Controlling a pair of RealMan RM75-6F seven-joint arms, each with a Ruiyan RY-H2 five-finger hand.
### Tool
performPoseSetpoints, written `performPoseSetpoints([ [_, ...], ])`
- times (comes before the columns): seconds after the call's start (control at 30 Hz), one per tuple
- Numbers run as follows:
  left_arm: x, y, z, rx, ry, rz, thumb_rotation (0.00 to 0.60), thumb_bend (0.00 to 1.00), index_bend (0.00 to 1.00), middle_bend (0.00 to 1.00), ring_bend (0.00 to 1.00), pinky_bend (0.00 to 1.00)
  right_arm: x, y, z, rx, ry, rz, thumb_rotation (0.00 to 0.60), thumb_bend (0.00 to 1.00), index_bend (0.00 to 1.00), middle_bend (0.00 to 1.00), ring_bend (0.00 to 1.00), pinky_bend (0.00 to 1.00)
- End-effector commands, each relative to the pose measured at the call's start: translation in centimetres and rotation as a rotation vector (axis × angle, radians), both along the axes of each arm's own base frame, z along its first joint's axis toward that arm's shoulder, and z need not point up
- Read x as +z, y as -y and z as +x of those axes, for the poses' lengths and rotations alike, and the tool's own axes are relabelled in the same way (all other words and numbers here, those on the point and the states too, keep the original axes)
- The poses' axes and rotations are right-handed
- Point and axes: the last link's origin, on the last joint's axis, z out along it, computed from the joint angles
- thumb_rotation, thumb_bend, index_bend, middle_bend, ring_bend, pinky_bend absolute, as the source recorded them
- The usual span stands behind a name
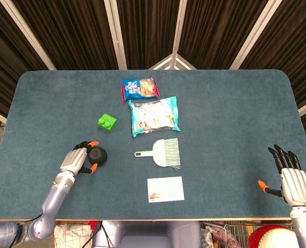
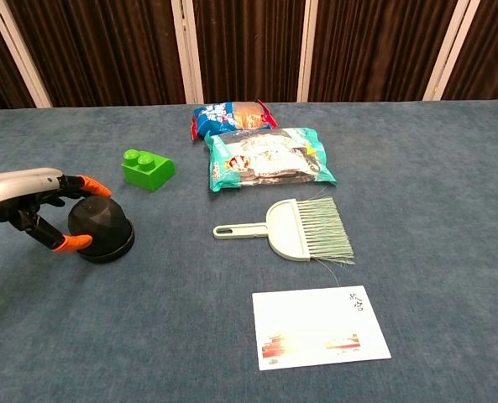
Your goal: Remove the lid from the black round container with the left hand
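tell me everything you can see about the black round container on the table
The black round container sits upright on the blue cloth table, near its left front. It looks like matte plastic, with a faceted dome lid that is on it and a wider base rim. The left hand wraps around it from the left, orange-tipped fingers at its top and side. Nothing else touches it; the green block lies behind it.
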Motion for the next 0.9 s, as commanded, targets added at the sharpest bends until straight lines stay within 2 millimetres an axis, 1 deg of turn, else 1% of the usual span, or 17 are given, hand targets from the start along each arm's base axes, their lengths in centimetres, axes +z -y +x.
performPoseSetpoints([
  [0.03,0.0,-0.1,0.1,0.0,0.003,0.013,0.6,0.53,0.15,0.15,0.0,0.0,0.0,0.0,0.0,0.0,0.002,0.002,0.6,0.22,0.1,0.05,0.11,0.04],
  [0.23,-0.1,-0.2,0.4,-0.008,0.004,0.029,0.6,0.54,0.16,0.19,0.0,0.0,0.0,0.0,0.0,0.001,0.0,0.004,0.6,0.22,0.1,0.05,0.11,0.04],
  [0.33,-0.2,-0.2,0.5,-0.01,0.006,0.029,0.6,0.6,0.17,0.26,0.0,0.0,0.0,0.0,0.0,-0.004,0.0,0.003,0.6,0.22,0.1,0.05,0.11,0.04],
  [0.4,-0.2,-0.4,0.7,-0.009,0.02,0.041,0.6,0.67,0.19,0.3,0.0,0.0,0.0,0.0,-0.1,-0.005,0.0,0.004,0.6,0.22,0.1,0.05,0.11,0.04],
  [0.47,0.0,-0.5,0.9,-0.006,0.04,0.06,0.6,0.7,0.19,0.31,0.0,0.0,0.0,0.1,0.0,-0.006,0.001,0.004,0.6,0.22,0.1,0.05,0.11,0.04],
  [0.8,1.5,-0.2,1.3,-0.025,0.081,0.102,0.6,0.71,0.19,0.32,0.0,0.0,-0.1,0.1,0.2,-0.004,0.002,0.008,0.6,0.22,0.1,0.05,0.11,0.04],
  [0.9,2.1,-0.2,1.9,-0.039,0.107,0.119,0.6,0.7,0.2,0.32,0.0,0.0,0.0,-0.1,0.2,-0.005,0.001,0.006,0.6,0.22,0.1,0.05,0.11,0.04],
])
